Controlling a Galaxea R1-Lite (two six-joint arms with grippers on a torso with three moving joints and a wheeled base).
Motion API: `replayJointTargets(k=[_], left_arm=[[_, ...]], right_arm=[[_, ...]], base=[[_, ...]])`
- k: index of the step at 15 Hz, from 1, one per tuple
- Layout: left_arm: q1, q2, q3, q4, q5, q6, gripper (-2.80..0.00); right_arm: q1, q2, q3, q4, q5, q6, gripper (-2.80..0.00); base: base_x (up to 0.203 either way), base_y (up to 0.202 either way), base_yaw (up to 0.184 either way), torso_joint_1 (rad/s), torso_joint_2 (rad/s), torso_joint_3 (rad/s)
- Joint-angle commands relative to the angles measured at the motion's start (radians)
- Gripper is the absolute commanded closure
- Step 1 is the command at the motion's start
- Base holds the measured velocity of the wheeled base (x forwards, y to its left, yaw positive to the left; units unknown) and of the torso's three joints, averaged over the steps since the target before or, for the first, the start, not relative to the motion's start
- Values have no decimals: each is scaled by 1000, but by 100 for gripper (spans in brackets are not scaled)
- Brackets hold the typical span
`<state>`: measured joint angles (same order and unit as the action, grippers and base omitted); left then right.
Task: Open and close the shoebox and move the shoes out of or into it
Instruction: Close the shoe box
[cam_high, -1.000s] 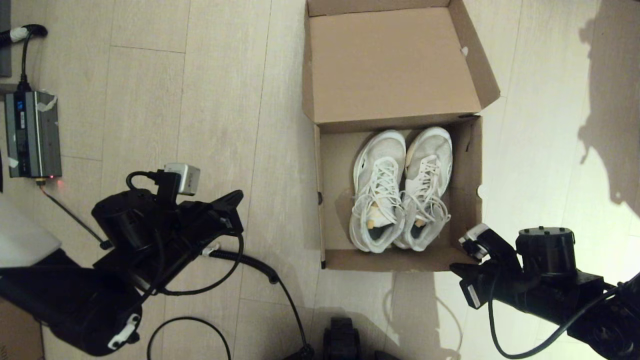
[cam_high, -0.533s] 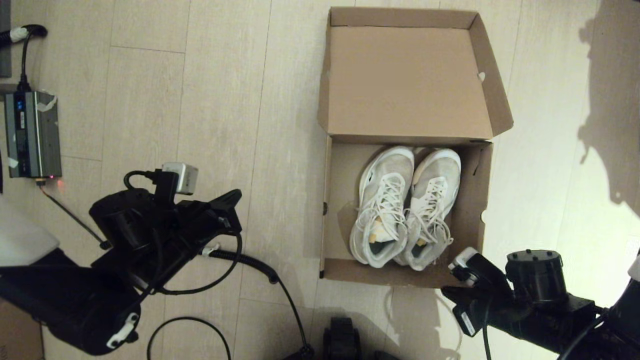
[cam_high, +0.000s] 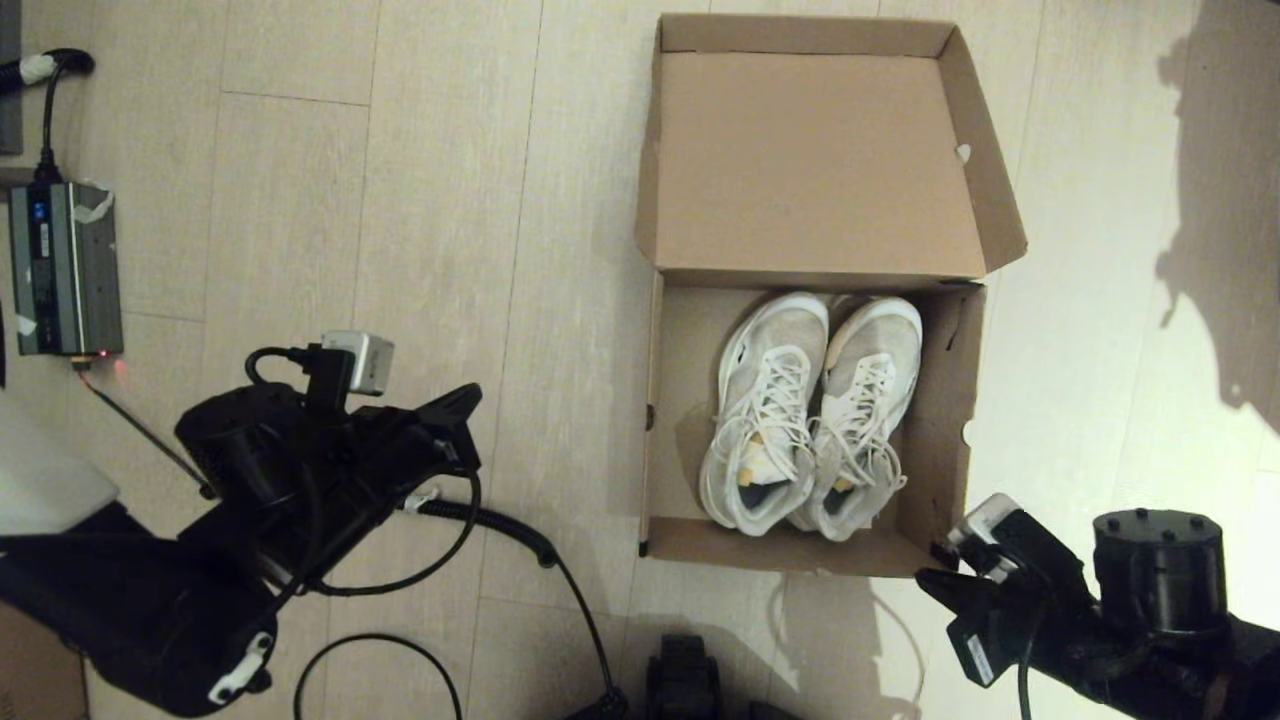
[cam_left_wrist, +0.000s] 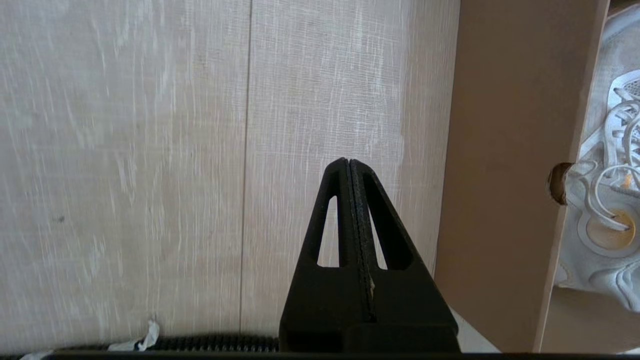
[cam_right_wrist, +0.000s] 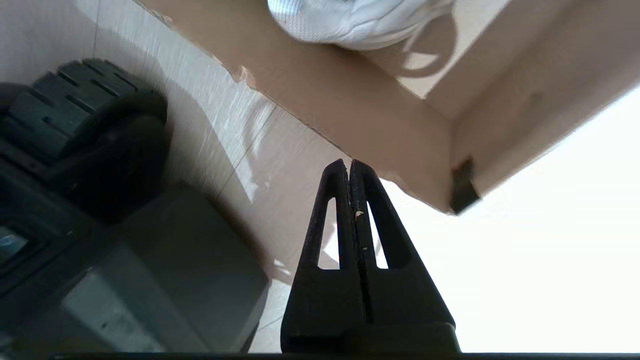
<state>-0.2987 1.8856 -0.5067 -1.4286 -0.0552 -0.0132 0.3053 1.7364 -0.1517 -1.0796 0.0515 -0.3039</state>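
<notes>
The brown shoebox (cam_high: 668, 430) lies open on the floor, its hinged lid (cam_high: 815, 165) folded flat back away from me. Two white lace-up shoes (cam_high: 805, 410) sit side by side inside, toes pointing away. My right gripper (cam_high: 928, 578) is shut and empty, just off the box's near right corner (cam_right_wrist: 462, 187), which carries black tape. In the right wrist view a shoe's heel (cam_right_wrist: 357, 20) shows above the near wall. My left gripper (cam_high: 470, 395) is shut and empty over bare floor, left of the box; its wrist view shows the box's left wall (cam_left_wrist: 505, 165) and laces (cam_left_wrist: 607, 165).
A grey power unit (cam_high: 65, 265) with cables sits at the far left on the floor. A coiled black cable (cam_high: 500, 525) lies on the floor under the left arm. The robot's base (cam_high: 685, 675) and a wheel (cam_right_wrist: 85, 125) lie near the box's front.
The box with the shoes slid toward me and slightly right, then stopped. My right gripper drew back and to the right, from the near wall to just off the near right corner.
</notes>
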Motion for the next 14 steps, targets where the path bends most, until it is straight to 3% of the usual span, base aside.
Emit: replayJointTargets(k=[1, 4, 7, 10, 12, 14], left_arm=[[-2, 3, 14, -21, 0, -1, 0], [-1, 25, -69, -21, -10, 1, 0], [-6, 90, -272, 1, -43, 2, 0], [-12, 142, -526, 115, -62, 0, 0], [-16, 160, -677, 231, -81, -9, 0], [-29, 180, -792, 346, -97, -12, 0]], right_arm=[[-1, -88, 19, -7, -2, 6, 0], [-6, -133, -87, -7, -68, 62, 0], [-17, -136, -329, 60, -173, 125, 0], [-52, -212, -611, 389, -198, 179, 0], [-86, -287, -784, 689, -178, 227, 0], [-191, -327, -900, 866, -140, 247, 0]], base=[[0, 0, 0, 0, 0, 0], [0, 0, 0, 0, 0, 0], [0, 0, 0, 0, 0, 0], [0, 0, 0, 0, 0, 0], [0, 0, 0, 0, 0, 0], [0, 0, 0, 0, 0, 0]])
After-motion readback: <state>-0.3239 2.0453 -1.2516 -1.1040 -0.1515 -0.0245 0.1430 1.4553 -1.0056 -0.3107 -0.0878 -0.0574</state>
